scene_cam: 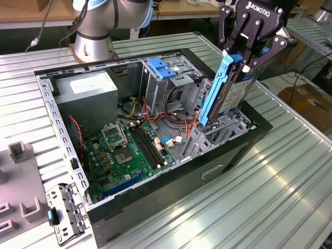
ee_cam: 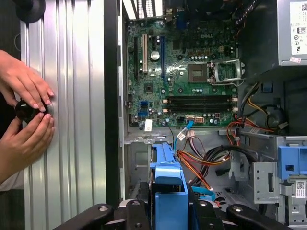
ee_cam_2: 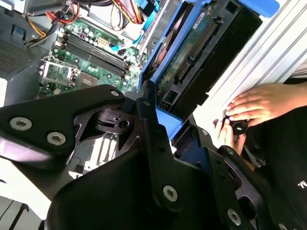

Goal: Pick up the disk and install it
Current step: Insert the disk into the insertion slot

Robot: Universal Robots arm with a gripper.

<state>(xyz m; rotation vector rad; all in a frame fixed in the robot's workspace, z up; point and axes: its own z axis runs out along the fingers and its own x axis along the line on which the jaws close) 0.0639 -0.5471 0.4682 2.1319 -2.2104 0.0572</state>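
The disk (scene_cam: 232, 96), a silver drive in blue carrier rails, stands on edge and tilted at the exterior view's right end of the open computer case. Its lower end reaches into the grey metal drive bay (scene_cam: 220, 136). My gripper (scene_cam: 244, 58) is shut on the disk's upper end, one black finger on each side. In the second wrist view the disk (ee_cam_2: 192, 52) shows its dark underside and connector beyond my gripper (ee_cam_2: 169, 125). In the first wrist view the blue carrier (ee_cam: 168, 184) sits between the fingers (ee_cam: 132, 212).
The case (scene_cam: 155, 210) lies open on a ribbed metal table, holding a green motherboard (scene_cam: 129, 150), a grey power supply (scene_cam: 85, 89), a cage with a blue latch (scene_cam: 163, 67) and orange cables (ee_cam: 201, 165). A person's hands (ee_cam: 26, 120) rest on a black knob beside the case.
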